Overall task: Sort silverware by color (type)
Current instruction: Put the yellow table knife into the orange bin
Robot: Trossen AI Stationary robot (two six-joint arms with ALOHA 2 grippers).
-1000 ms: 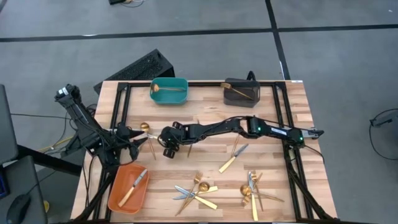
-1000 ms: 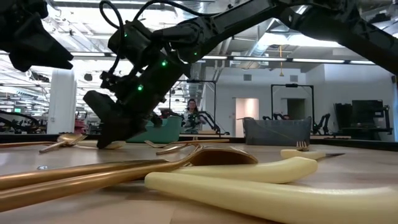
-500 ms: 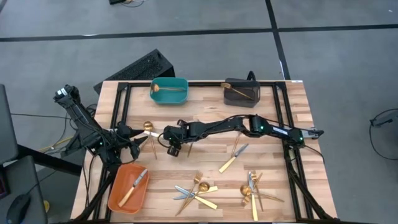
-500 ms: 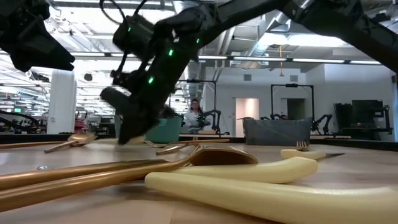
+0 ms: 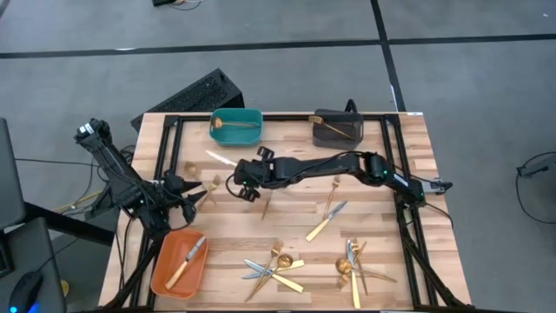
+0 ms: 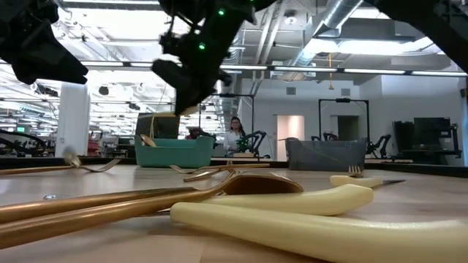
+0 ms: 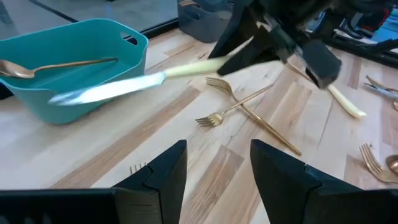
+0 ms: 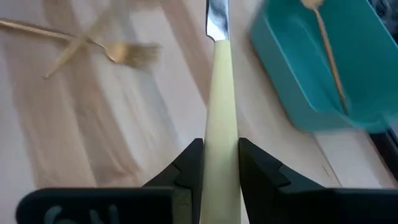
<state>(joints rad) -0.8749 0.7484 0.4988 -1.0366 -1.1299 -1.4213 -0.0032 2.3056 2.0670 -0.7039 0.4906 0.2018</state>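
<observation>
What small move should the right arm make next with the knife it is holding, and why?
Probably carry it toward the orange bin. The right gripper is clamped on a knife with a pale handle, lifted off the table near the teal bin. That bin holds a gold spoon, while the orange one already holds a knife.

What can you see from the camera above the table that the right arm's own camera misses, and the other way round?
Only the overhead view shows the orange bin holding a knife, the dark grey bin, the loose cutlery along the table's near edge and the waiting left tool. Only the right wrist view shows the right tool shut on the knife's pale handle. Both show that knife, the teal bin and its spoon.
</observation>
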